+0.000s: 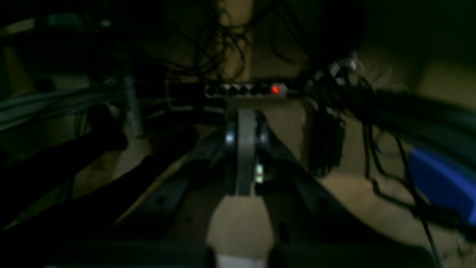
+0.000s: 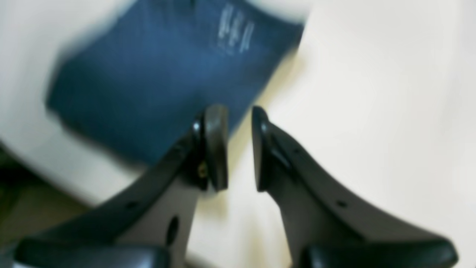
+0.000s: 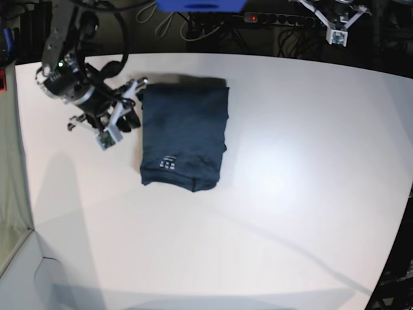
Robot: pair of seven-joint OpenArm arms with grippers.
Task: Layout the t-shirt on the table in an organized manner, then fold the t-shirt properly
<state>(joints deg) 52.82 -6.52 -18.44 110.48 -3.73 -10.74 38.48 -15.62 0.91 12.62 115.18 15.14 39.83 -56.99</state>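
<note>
The dark navy t-shirt [image 3: 184, 132] lies folded into a neat rectangle on the white table [image 3: 290, 194], with its small white mark near the front edge. In the right wrist view the t-shirt [image 2: 148, 78] is blurred, on the table [image 2: 372, 111]. My right gripper [image 2: 237, 123] is mostly shut and empty, well above the table at the shirt's edge; in the base view the right gripper [image 3: 132, 106] is at the shirt's left side. My left gripper [image 1: 245, 149] is shut and empty, off the table; the base view shows it at the far right [image 3: 337, 29].
A power strip with a red light [image 1: 245, 90] and tangled cables lie on the floor beyond the table's far edge; the strip also shows in the base view [image 3: 271, 19]. A blue object [image 3: 200, 5] sits at the back. The table's edge curves at right [image 3: 403, 213].
</note>
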